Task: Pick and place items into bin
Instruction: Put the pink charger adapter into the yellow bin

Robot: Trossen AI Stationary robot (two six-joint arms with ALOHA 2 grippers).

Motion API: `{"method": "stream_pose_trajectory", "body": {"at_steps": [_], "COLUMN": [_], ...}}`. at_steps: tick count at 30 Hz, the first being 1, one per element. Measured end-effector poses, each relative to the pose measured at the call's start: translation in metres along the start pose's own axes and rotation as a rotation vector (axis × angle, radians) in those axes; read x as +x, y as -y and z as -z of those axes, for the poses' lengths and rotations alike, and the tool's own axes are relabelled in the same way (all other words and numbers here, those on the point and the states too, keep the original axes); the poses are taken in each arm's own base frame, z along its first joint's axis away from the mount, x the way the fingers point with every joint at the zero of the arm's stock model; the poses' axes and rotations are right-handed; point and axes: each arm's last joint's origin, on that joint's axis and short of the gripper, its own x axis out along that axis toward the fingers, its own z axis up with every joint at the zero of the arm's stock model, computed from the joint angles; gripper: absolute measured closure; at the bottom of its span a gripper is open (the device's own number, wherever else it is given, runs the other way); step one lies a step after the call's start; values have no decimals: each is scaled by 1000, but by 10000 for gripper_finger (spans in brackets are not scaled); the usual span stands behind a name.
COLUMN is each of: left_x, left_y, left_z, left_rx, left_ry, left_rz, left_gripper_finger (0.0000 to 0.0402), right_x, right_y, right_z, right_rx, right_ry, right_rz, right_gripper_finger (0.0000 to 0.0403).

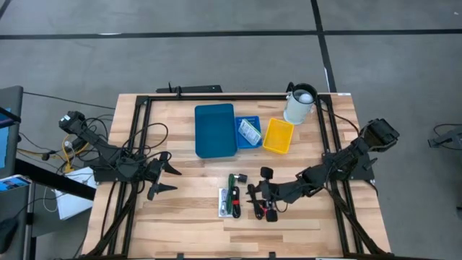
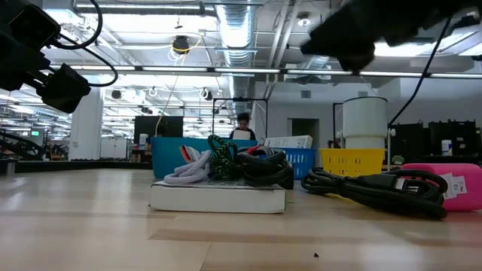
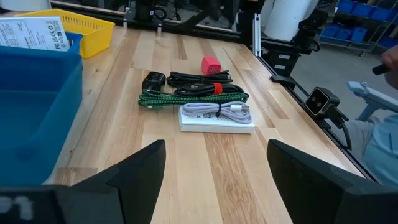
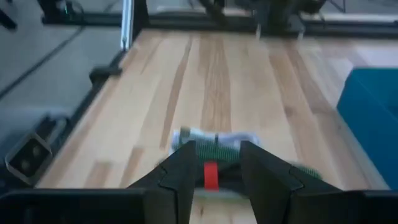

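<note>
The items lie in a cluster near the table's middle: a white flat packet [image 1: 224,203] [image 3: 217,118] with a grey cable on it, a green-and-black braided cable [image 3: 186,98] [image 1: 232,182], black cables [image 3: 199,79] [image 2: 376,188] and a red piece [image 3: 211,64] [image 2: 444,184]. My right gripper [image 1: 261,191] [image 4: 214,171] is nearly closed and hovers above the cables; the low view shows it high over them [image 2: 354,38]. My left gripper [image 1: 164,178] [image 3: 214,168] is open, left of the cluster. The large blue bin [image 1: 215,130] stands behind them.
Beside the large blue bin stand a small blue bin [image 1: 247,132] holding a white printed packet, a yellow bin [image 1: 279,136] and a white jug [image 1: 299,105] at the far right corner. A black frame [image 1: 144,137] runs along the table's sides. Bare wood lies near the front edge.
</note>
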Motion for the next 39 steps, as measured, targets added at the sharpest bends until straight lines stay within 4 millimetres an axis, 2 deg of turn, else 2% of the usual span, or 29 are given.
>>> {"method": "stream_pose_trajectory", "body": {"at_steps": [4, 8, 12, 16, 27, 31, 39], "left_x": [0, 0, 0, 0, 0, 0, 0], "left_y": [0, 0, 0, 0, 0, 0, 0], "left_z": [0, 0, 0, 0, 0, 0, 0], "left_rx": [0, 0, 0, 0, 0, 0, 0], "left_ry": [0, 0, 0, 0, 0, 0, 0], "left_rz": [0, 0, 0, 0, 0, 0, 0], "left_gripper_finger": [132, 132, 132, 132, 132, 132, 132], "right_x": [2, 3, 4, 3, -10, -16, -22], "right_y": [4, 6, 4, 4, 3, 2, -2], "right_z": [-9, -8, -4, -8, -41, -44, -36], "right_rx": [90, 159, 224, 338, 366, 386, 461], "right_ry": [22, 5, -77, -210, -468, -540, -628], "right_rz": [12, 2, -100, -89, 22, 58, 96], "right_gripper_finger": [284, 285, 285, 285, 285, 285, 285]}}
